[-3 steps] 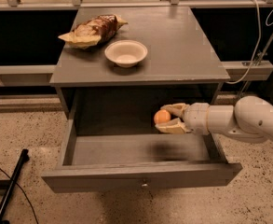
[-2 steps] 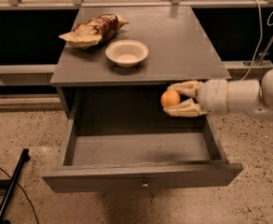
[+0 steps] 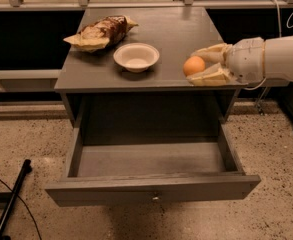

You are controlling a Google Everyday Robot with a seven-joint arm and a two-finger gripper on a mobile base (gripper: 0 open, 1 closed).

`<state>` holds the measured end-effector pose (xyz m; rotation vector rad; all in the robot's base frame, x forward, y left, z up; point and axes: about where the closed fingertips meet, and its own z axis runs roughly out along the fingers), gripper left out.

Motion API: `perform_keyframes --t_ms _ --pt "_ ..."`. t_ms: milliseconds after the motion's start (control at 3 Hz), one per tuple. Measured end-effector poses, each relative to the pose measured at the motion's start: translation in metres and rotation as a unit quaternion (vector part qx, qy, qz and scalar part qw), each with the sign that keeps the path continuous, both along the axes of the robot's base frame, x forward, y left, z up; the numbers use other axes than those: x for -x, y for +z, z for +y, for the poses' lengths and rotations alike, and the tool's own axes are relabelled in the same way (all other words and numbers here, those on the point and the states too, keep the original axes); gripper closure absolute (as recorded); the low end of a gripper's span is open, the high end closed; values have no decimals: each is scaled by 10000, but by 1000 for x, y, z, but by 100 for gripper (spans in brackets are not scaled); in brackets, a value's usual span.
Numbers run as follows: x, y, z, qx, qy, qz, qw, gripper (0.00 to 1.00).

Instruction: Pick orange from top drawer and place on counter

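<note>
1. Inspecting the gripper (image 3: 198, 67), we find it at the right of the frame, over the front right corner of the counter (image 3: 176, 31). It is carried on a white arm (image 3: 281, 58) that enters from the right edge.
2. Its two tan fingers (image 3: 211, 52) lie one behind and one in front of the orange (image 3: 194, 65), pressed against it. We record the gripper as grasping the orange.
3. The orange is held above counter level, close to the front edge and to the right of the bowl (image 3: 136, 57). It hangs clear above the surface.
4. The drawer (image 3: 86, 191) stands pulled out toward the bottom of the frame. Its front panel is lowest in view, with a small knob (image 3: 156, 198) at centre, and its grey bottom is exposed below the counter's front edge.
5. The bowl is white and upright, near the middle of the counter toward the front, apart from the gripper.
6. A crumpled bag (image 3: 98, 32) lies at the upper left of the counter, behind and left of the bowl and just beside it. We cannot tell whether the two touch.
7. The floor (image 3: 271, 149) around the cabinet is speckled. A black pole (image 3: 11, 204) lies on it at the lower left, and a white cable (image 3: 286, 14) hangs at the upper right.
</note>
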<state>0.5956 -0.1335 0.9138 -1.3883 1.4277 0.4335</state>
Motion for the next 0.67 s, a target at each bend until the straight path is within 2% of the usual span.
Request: perform_keyframes --t_ms 333,667 --pt "-58 -4 -4 -171 -492 349 9980 100" --pt "-98 -18 -2 -383 -713 808 9934 100"
